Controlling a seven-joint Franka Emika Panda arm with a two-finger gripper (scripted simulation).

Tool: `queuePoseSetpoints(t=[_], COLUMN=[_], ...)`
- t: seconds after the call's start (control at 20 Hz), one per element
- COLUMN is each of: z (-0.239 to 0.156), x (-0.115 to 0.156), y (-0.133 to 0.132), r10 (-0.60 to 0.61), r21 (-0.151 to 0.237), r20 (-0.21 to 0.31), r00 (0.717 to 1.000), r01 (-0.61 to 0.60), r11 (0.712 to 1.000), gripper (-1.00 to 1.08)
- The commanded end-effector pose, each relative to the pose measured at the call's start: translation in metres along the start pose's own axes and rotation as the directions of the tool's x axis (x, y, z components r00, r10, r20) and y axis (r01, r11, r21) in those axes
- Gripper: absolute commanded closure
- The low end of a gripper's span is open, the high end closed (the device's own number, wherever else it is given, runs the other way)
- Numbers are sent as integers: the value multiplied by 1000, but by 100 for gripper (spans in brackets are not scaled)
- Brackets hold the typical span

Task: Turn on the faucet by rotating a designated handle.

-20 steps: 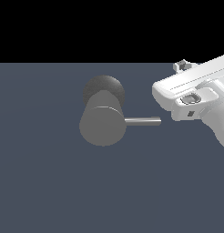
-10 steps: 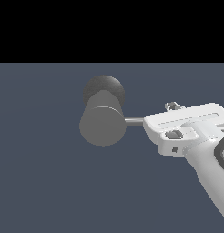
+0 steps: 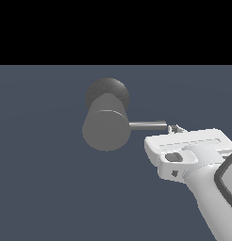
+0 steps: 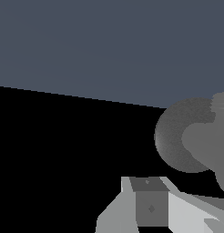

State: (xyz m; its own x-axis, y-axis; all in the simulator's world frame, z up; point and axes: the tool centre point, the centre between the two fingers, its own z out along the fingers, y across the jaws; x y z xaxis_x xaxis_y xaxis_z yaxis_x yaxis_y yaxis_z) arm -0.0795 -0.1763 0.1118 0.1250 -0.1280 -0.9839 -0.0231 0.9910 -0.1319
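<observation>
lining up on the handle (image 3: 147,125) is the step i judge myself to be in, and doing it well means getting contact near the rod's free end, where the leverage is best, then pushing around the faucet's axis rather than straight into the rod.

in the exterior view the faucet (image 3: 106,126) sits a little left of centre: a thick grey cylinder with its flat round face toward the camera and a darker round knob (image 3: 107,91) behind and above it. the handle projects from the cylinder toward the right of the frame, level and straight. my gripper (image 3: 176,128) comes in from the lower right, and its small dark tips show just past the rod's free end, very close to it. i cannot tell whether they touch it or stand slightly apart in depth.

for the next move i would keep the tips just inboard of the rod's end so they do not slip off as it swings, and go slowly, since 1 thin rod gives little margin.

as for the jaws, the white hand body hides most of them in the exterior view. the wrist view shows only a grey block near the bottom centre and the faucet at the right edge, so i cannot tell how far they are spread. nothing appears held.
</observation>
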Motion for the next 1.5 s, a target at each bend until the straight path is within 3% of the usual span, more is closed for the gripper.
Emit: queuePoseSetpoints(t=[0.0,0.4,0.7,1.15,1.45], z=[-3,7,10,-1,1], x=[7,8,10,31,29], y=[2,21,30,41,50], r10=[6,4,57,85,123], r21=[2,-44,-28,-19,-12], r20=[-19,-35,-50,-115,-121], r00=[1000,999,997,990,985], r01=[-6,-5,-59,-88,-125], r11=[1000,999,998,996,992], gripper=[108,108,108,108,108])
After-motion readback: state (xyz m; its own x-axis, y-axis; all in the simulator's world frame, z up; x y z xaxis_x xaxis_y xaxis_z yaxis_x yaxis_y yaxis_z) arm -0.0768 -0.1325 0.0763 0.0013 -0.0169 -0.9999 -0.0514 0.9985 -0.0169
